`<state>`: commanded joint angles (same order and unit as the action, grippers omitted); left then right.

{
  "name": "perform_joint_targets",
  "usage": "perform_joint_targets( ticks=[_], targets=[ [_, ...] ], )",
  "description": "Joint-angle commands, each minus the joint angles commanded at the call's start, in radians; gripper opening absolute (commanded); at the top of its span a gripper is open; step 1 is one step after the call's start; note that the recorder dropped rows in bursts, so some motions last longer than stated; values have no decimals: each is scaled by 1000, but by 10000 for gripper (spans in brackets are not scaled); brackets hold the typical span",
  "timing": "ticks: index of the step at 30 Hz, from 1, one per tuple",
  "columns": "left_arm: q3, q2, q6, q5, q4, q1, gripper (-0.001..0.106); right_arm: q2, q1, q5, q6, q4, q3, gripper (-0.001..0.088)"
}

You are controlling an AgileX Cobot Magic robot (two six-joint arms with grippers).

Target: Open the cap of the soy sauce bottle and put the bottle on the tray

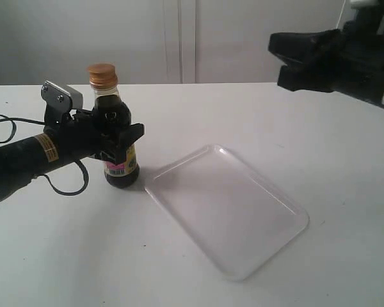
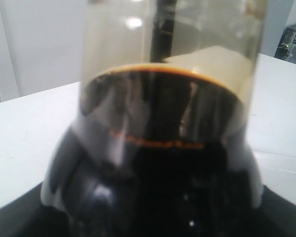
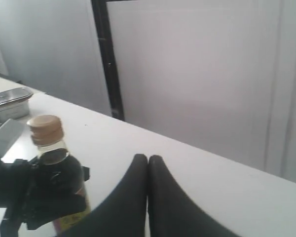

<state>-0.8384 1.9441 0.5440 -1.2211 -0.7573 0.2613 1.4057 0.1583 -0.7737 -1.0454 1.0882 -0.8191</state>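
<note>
We saw the left gripper (image 1: 118,137) clamping the bottle (image 1: 118,157) upright near the counter's left edge, beside the tray (image 1: 227,208); the right gripper (image 3: 148,170), jaws closed, could topple it prying the shut cap (image 1: 103,75).

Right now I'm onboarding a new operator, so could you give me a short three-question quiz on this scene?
1. True or false: the soy sauce bottle already stands on the tray.
2. Which gripper holds the bottle? A) left gripper B) right gripper C) neither
3. Fill in: the cap on the bottle looks ____ (open/closed).

Key:
1. False. The bottle stands on the table beside the tray's far-left corner.
2. A. The left gripper is clamped round the bottle's body; the right gripper hangs shut in the air, well away.
3. Closed.
</note>
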Motion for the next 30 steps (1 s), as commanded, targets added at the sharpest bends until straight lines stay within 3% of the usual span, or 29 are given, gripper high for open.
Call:
perform_joint_targets(
  ticks=[15, 30],
  targets=[
    [0, 0, -24, 0, -24, 0, 0, 309, 120, -190, -568, 353, -333, 0],
    [0, 0, -24, 0, -17, 0, 0, 515, 270, -190, -759, 410, -581, 0]
  ],
)
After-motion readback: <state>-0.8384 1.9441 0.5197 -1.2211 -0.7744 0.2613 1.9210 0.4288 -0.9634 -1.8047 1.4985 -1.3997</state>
